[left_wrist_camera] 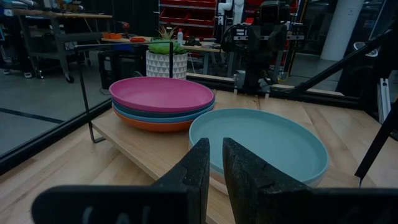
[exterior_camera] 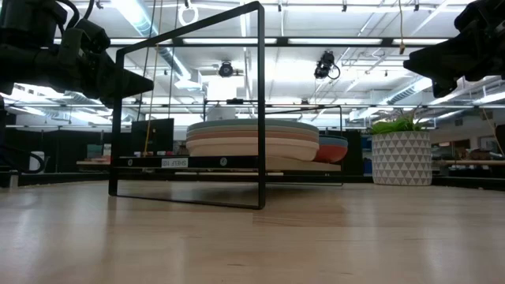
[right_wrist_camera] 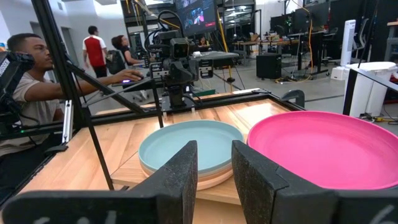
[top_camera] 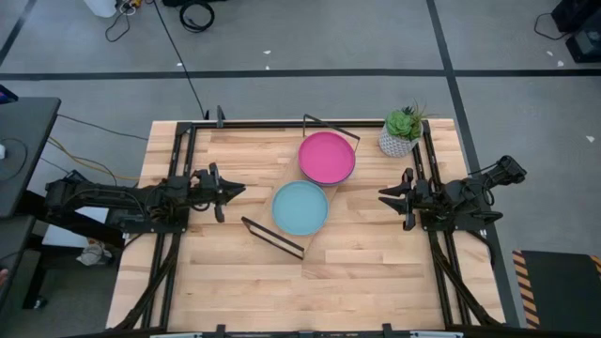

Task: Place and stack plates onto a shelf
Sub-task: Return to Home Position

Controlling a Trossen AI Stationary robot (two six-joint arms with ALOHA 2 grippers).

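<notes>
The shelf (top_camera: 322,252) is a light board lying aslant mid-table, with black wire frames (top_camera: 272,237) at both ends. Two plate stacks rest on it. The far stack is topped by a pink plate (top_camera: 327,157) (left_wrist_camera: 161,93) (right_wrist_camera: 323,146), with teal, blue and orange-red plates under it. The near stack is topped by a light blue plate (top_camera: 300,207) (left_wrist_camera: 258,140) (right_wrist_camera: 189,146) over cream and peach ones (exterior_camera: 252,142). My left gripper (top_camera: 239,191) (left_wrist_camera: 216,144) hovers left of the shelf, its fingers a narrow gap apart. My right gripper (top_camera: 382,195) (right_wrist_camera: 214,146) hovers right of it, open. Neither touches anything.
A potted plant in a white patterned pot (top_camera: 402,133) (exterior_camera: 401,156) stands at the table's far right corner. Black rails (top_camera: 178,178) run along the table's left and right sides. A person (right_wrist_camera: 28,93) sits beyond the table's left side, with others farther back.
</notes>
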